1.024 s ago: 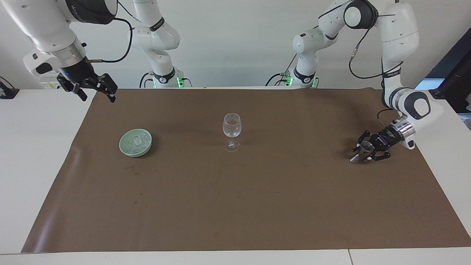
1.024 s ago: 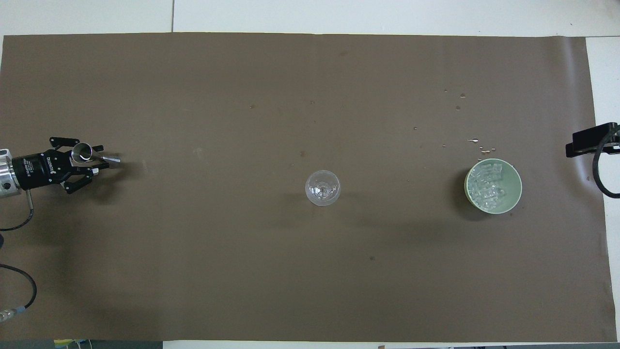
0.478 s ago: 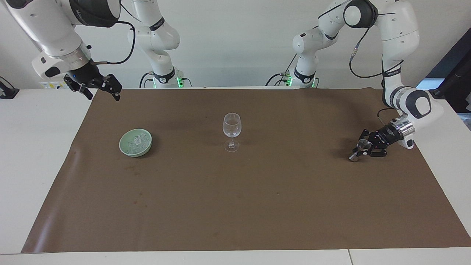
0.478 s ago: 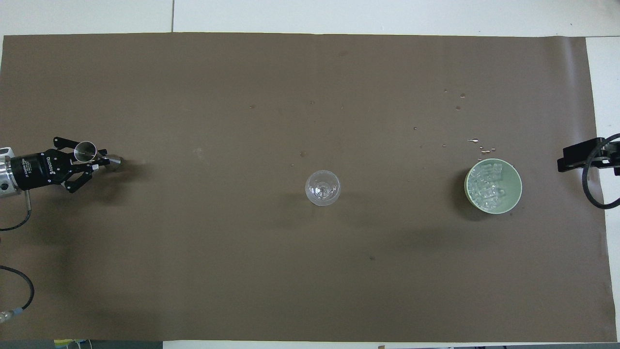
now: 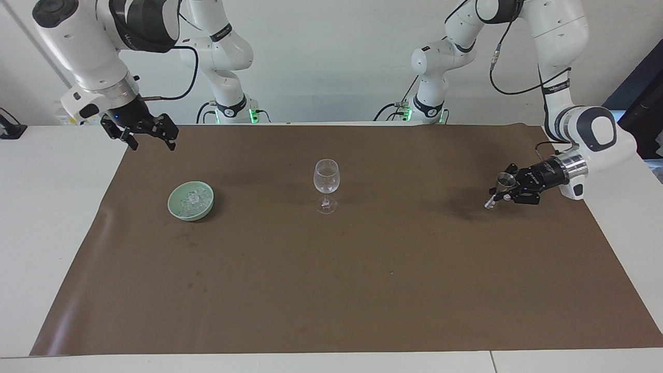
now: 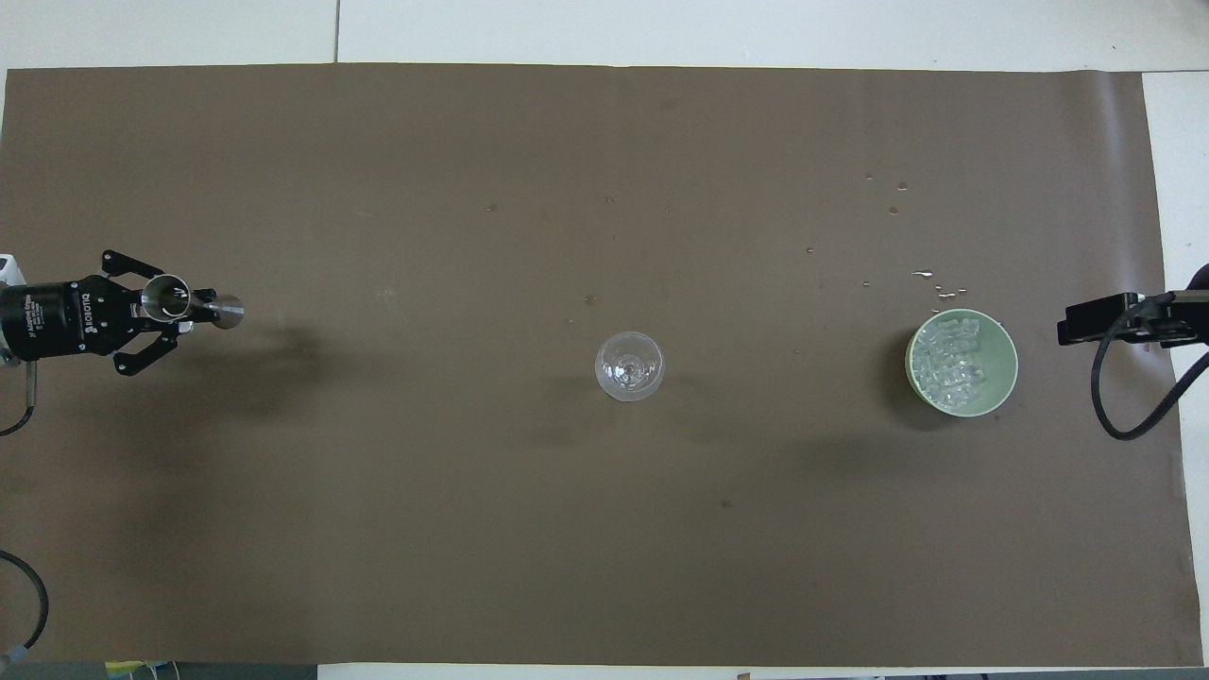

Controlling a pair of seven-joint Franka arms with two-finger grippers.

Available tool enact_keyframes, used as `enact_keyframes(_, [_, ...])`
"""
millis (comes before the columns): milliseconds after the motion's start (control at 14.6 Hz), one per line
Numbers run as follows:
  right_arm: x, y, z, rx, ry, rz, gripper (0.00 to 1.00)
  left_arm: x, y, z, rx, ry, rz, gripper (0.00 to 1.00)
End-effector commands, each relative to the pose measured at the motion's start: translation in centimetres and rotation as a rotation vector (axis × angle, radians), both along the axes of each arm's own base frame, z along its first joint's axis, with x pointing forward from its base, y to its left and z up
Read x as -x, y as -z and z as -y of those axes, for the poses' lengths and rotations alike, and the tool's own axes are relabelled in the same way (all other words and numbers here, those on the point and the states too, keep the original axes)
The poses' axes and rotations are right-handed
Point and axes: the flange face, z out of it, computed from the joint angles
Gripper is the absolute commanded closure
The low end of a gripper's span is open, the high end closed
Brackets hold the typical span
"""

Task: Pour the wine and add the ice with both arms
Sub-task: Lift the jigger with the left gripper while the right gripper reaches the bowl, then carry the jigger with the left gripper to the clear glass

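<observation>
Left gripper [image 5: 498, 194] jaws now clamp the jigger [image 5: 501, 187] — lifted off the worktop [image 5: 362, 290]; right gripper [image 5: 150, 135], jaws open, nears the ice [image 5: 192, 199] — pouring next.

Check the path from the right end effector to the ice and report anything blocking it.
Nothing visible blocks it. The right end effector hangs open over the mat's edge, and only bare mat lies between it and the ice in the green bowl.

On the brown mat [image 5: 331, 290], only 2 things stand: the wine glass [image 5: 326, 181] upright at the middle, and the pale green bowl [image 5: 191, 200] of ice [image 6: 952, 364] toward the right arm's end. All around them the mat lies open.
</observation>
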Motion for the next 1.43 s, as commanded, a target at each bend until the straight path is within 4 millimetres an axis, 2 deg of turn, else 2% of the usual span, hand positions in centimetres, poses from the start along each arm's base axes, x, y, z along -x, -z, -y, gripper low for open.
enact_keyframes(0, [1.9, 3.3, 0.2, -0.020, -0.071, 0.032, 0.00, 2.3, -3.4, 5.9, -0.022, 0.068, -0.029, 1.00])
enact_keyframes(205, [2.2, 7.3, 1.3, -0.075, -0.146, 0.019, 0.00, 2.8, -6.3, 12.7, -0.043, 0.139, -0.061, 1.00])
enact_keyframes(410, [2.2, 11.1, 1.3, -0.076, -0.204, 0.038, 0.00, 3.4, -8.4, 19.0, -0.084, 0.158, -0.117, 1.00])
enact_keyframes(614, [1.5, 13.4, 1.1, -0.063, -0.228, 0.069, 0.22, 3.8, -9.2, 24.8, -0.147, 0.117, -0.167, 1.00])
enact_keyframes(819, [1.1, 16.8, 1.1, -0.052, -0.239, 0.078, 0.27, 4.2, -9.7, 29.2, -0.194, 0.050, -0.204, 1.00])
enact_keyframes(1092, [1.5, 20.0, 1.0, -0.036, -0.258, 0.106, 0.27, 5.0, -9.6, 34.3, -0.262, -0.004, -0.193, 1.00])
enact_keyframes(1161, [1.5, 20.8, 0.3, -0.036, -0.266, 0.105, 0.27, 5.5, -9.5, 35.9, -0.296, -0.007, -0.176, 1.00])
enact_keyframes(1297, [1.6, 21.1, -0.4, -0.037, -0.278, 0.103, 0.34, 6.3, -9.4, 37.5, -0.340, 0.010, -0.152, 1.00])
enact_keyframes(1365, [1.7, 21.2, -0.5, -0.039, -0.280, 0.099, 0.35, 6.4, -9.3, 37.6, -0.372, 0.022, -0.141, 1.00])
